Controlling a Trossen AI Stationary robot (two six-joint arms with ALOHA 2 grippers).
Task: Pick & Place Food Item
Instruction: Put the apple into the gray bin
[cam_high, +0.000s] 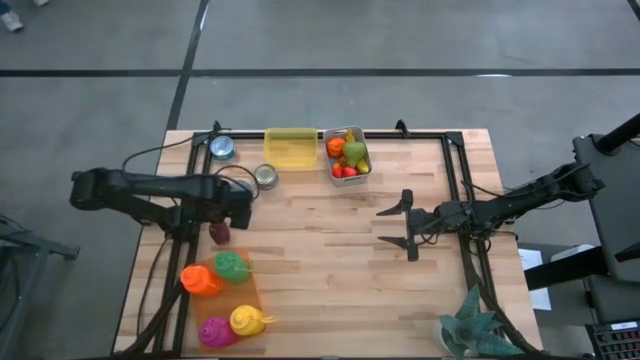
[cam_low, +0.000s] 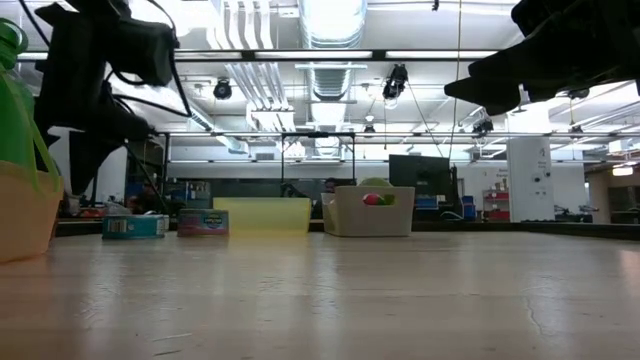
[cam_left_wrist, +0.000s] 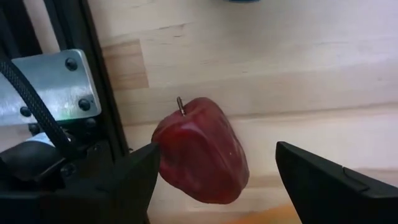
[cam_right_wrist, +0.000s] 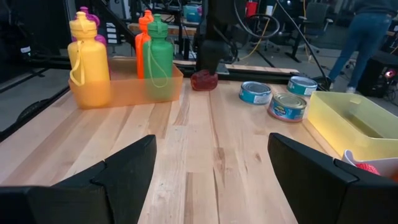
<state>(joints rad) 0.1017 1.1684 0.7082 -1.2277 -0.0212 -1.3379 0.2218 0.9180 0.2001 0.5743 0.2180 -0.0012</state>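
Left arm lines up on the apple!
Left gripper (cam_left_wrist: 214, 180) hangs spread wide, released, straddling the red apple (cam_left_wrist: 202, 149) on the desk (cam_high: 330, 250) edge; right gripper (cam_high: 412, 227) waits far across, also released.

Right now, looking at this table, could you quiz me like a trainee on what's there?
1. True or false: the left claw has its fingers spread around the red apple.
2. How many bottles stand in the orange tray?
3. The fruit bin sits: A) beside the yellow container, B) by the right claw.

Key: 1 true; 2 four; 3 A.
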